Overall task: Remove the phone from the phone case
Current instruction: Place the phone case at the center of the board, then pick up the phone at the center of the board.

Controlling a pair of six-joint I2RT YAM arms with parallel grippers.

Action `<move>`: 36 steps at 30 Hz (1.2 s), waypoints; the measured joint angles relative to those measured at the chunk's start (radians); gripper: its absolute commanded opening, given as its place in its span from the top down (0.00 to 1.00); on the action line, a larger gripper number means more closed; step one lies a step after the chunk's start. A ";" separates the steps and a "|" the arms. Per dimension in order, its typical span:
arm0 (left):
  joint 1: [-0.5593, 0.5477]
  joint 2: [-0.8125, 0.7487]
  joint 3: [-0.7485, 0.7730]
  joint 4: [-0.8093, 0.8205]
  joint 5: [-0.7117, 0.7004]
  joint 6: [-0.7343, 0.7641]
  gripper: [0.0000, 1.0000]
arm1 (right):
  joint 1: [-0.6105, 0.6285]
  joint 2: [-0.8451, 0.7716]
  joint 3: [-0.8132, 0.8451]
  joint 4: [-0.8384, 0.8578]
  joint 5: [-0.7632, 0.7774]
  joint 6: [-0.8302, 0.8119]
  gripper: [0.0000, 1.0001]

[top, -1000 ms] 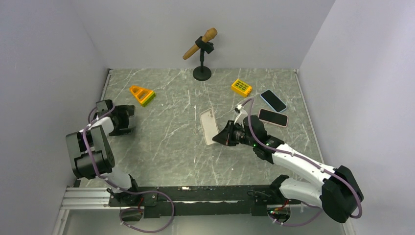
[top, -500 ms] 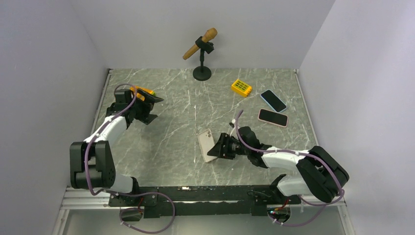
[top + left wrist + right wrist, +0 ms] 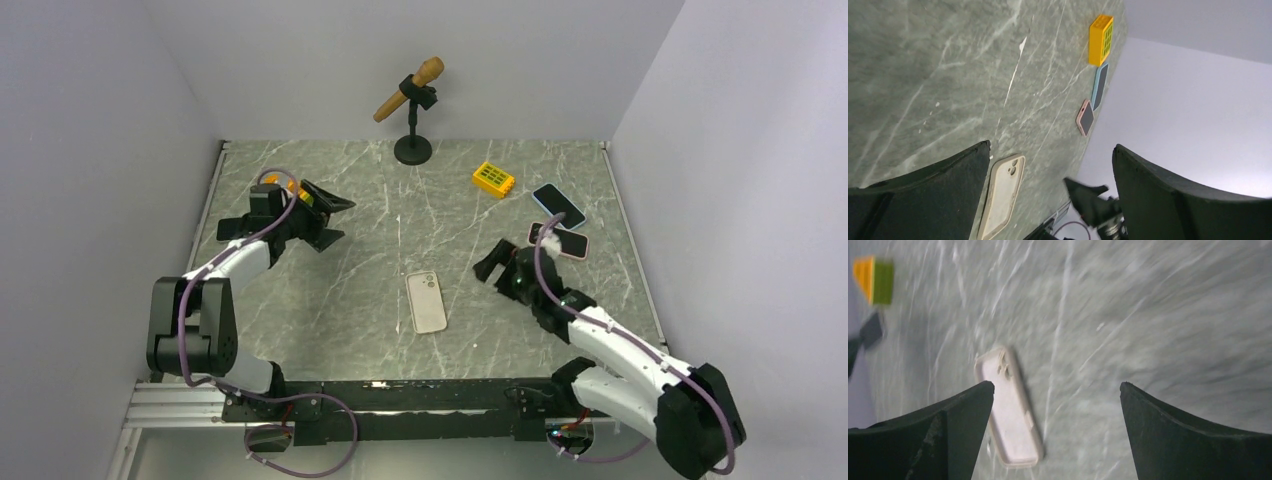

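From above we see the whole worktop (image 3: 350,290). The pale phone case (image 3: 427,301) lies flat, about midway between the left and right edges and nearer the near edge, touched by neither arm. The left gripper (image 3: 335,222) hangs with its jaws apart toward the far-left corner, partly covering an orange-and-green toy (image 3: 283,187). The right gripper (image 3: 492,268), jaws spread and holding nothing, hangs between the case and the right edge.

Only this view gives us the microphone (image 3: 410,90) on its stand at the middle of the far edge.

The right wrist view is blurred, yet it shows what the top view does not. The case has a raised rim around a pale inside, so it seems to lie open side up with no phone in it.

The left wrist view looks low across the surface and lines up the yellow block (image 3: 1100,33), a blue-edged phone (image 3: 1099,86) and a pink-edged phone (image 3: 1085,117) toward the right edge. Both phones lie flat with their dark faces up.

The worktop is grey-green stone with white veins. Plain pale walls close it in on the left, far and right sides. A metal rail (image 3: 180,405) along the near edge carries both arm bases.
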 measured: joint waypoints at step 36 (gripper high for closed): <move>-0.097 0.040 -0.022 0.097 0.058 -0.030 0.07 | -0.789 0.605 0.288 0.149 -0.467 -0.264 0.00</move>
